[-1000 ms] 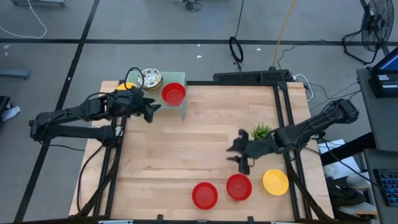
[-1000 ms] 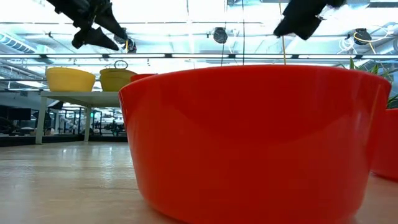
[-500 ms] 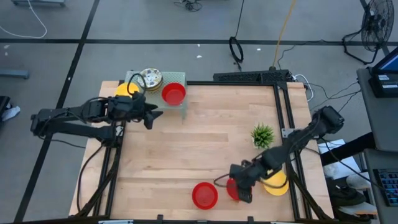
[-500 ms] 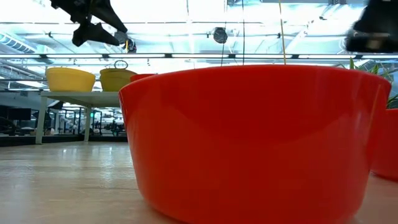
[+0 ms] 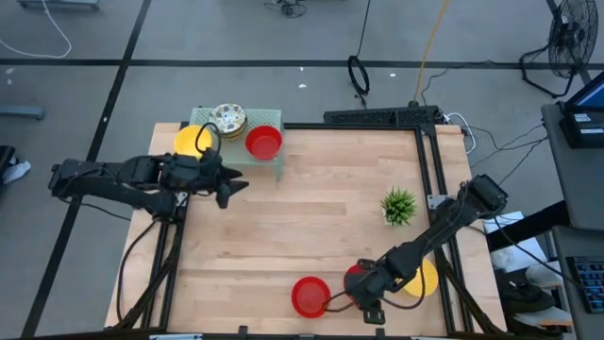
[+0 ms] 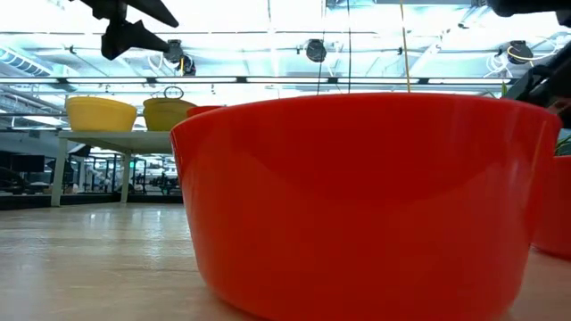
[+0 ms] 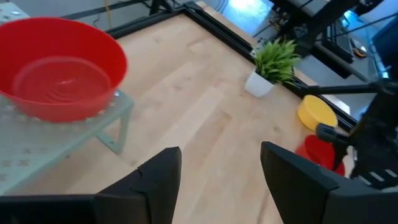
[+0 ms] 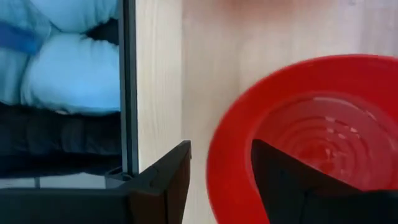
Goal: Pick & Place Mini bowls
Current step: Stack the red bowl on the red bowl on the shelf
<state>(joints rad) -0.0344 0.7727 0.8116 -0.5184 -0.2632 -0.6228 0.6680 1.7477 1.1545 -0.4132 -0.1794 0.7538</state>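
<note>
Right gripper [image 5: 366, 304] now dropped over red bowl [image 8: 298, 134], fingers parted astride its rim, apparently not yet gripping. Left gripper [image 7: 217, 180] retracted from shelf [image 7: 68, 140], fingers spread, empty.

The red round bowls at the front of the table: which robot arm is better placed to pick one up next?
The right arm, probably. Its open right gripper hangs at a red round plastic bowl, fingers straddling that bowl's rim in its wrist view. The open left gripper is far off, beside the pale green raised shelf.
</note>
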